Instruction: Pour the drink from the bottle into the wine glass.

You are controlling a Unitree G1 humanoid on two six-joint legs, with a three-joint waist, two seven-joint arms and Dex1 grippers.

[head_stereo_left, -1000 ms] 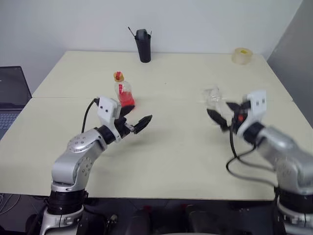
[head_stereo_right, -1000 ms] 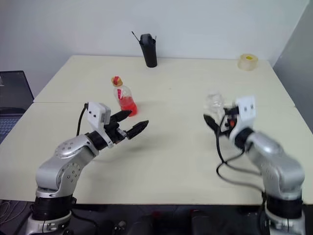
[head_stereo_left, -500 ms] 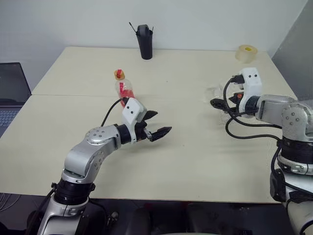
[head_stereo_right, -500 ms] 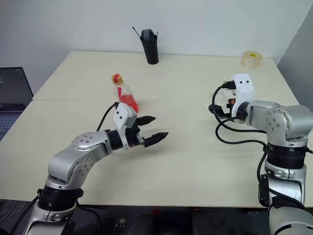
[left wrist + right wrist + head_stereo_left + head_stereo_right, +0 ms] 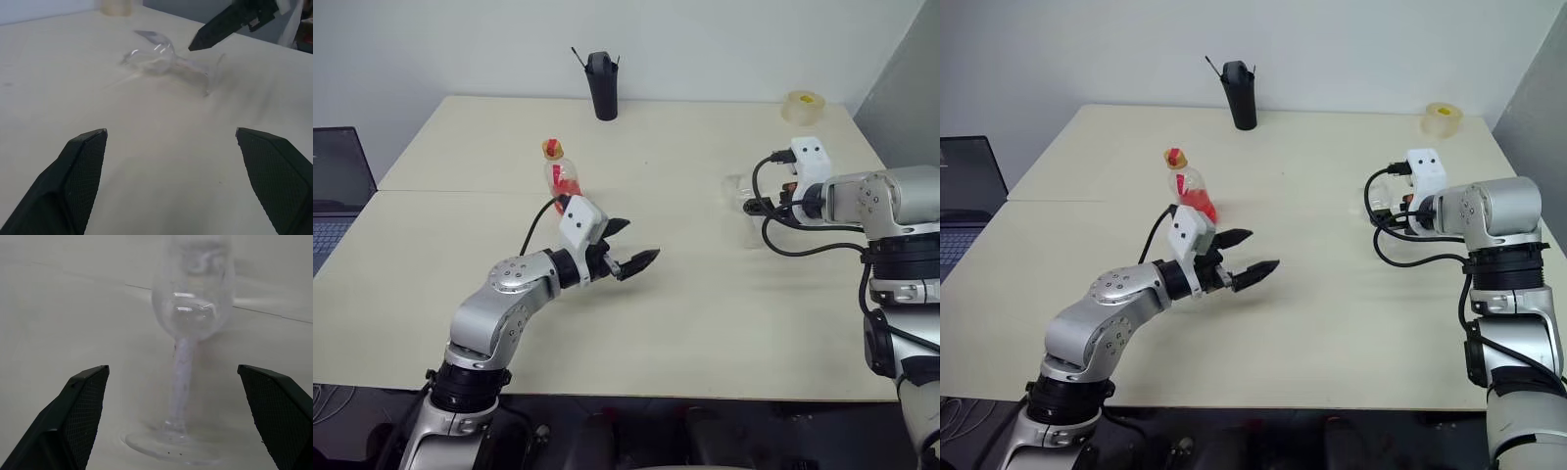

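The glass lying on its side is framed dead ahead between the spread fingers of the right claw (image 5: 186, 431); the left claw (image 5: 625, 247), also spread, is empty near the bottle (image 5: 560, 178).

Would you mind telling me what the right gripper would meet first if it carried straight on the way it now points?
Most likely the wine glass: its stem lies centred between the open right gripper fingers, apart from them.
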